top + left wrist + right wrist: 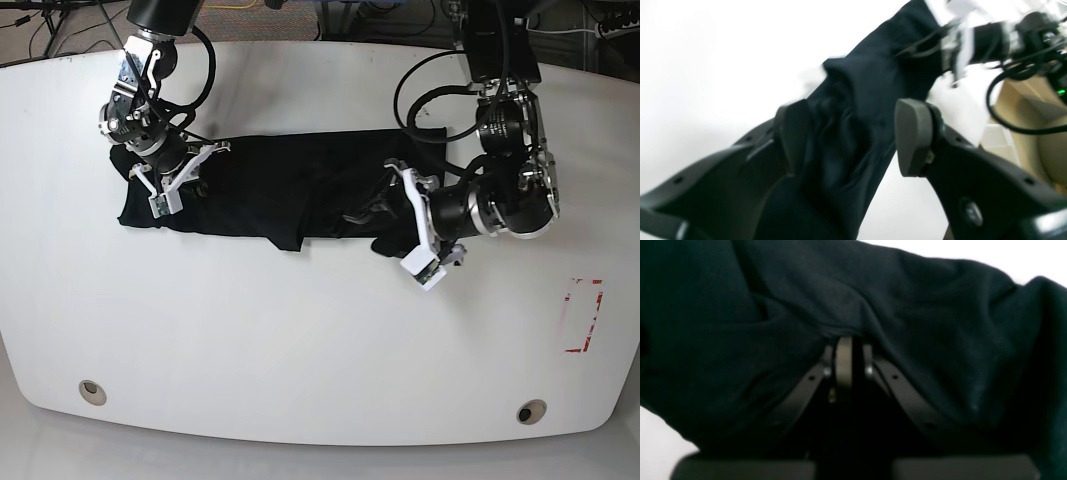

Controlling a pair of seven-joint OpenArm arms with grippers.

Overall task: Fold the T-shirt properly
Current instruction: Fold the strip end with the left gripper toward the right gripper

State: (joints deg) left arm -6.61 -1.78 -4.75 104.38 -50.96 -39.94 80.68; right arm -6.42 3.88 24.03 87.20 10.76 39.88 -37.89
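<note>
While T-shirt (290, 190) lies bunched in long band across white table (300, 350), right gripper (848, 350) pinched tight on its left end; left gripper (853, 136) jaws spread wide, nothing between them, cloth well below.

The place looked like a robotics lab or test room. A broad white table (300, 340) with rounded corners and small round holes near its front edge carried two cabled arms, and loose cables (40, 25) trailed on the floor behind it (a red marking (583, 315) sat near the table's edge).
</note>
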